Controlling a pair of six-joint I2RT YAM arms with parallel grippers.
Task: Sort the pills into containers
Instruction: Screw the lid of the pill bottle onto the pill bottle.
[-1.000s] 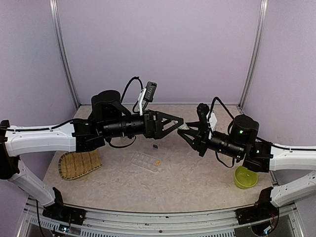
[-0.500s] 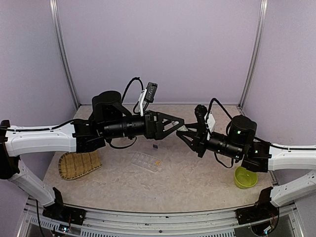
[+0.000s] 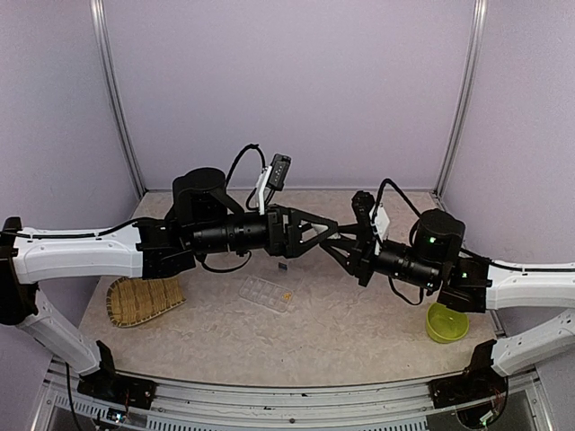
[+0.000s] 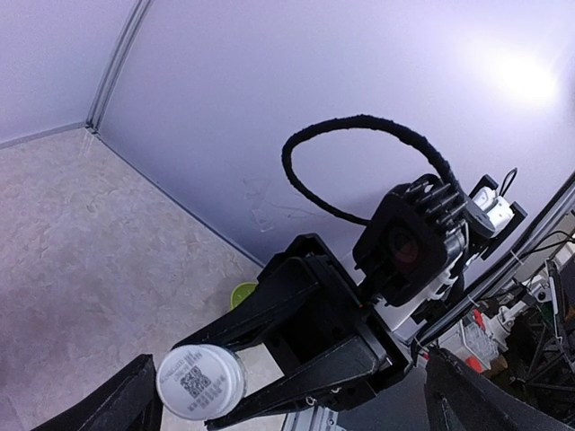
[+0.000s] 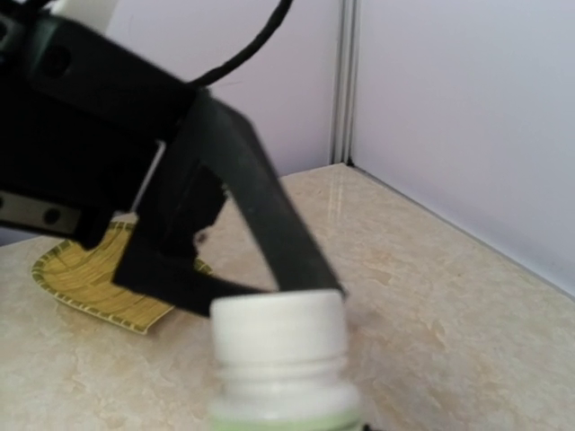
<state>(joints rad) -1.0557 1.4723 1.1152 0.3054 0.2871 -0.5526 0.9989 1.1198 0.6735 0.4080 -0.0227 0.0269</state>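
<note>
A white pill bottle [image 5: 280, 359] with a QR-coded cap [image 4: 199, 381] is held up over the table, my right gripper [image 3: 349, 244] shut on its body. My left gripper [image 3: 334, 231] is open, its black fingers [image 5: 260, 206] on either side of the cap; whether they touch it I cannot tell. Below, the clear compartment box, the container [image 3: 265, 293], lies flat on the table with orange pills [image 3: 286, 295] in one corner cell. A small dark block [image 3: 282, 266] lies loose on the table just behind the box.
A woven bamboo tray [image 3: 142, 300] lies at the left, partly under my left arm. A lime-green bowl [image 3: 446, 322] stands at the right, by my right arm. Lilac walls close in the back and both sides.
My left gripper has moved right and my right gripper slightly left with the bottle, so the open left fingers now flank the cap. Neither gripper has opened or shut.
</note>
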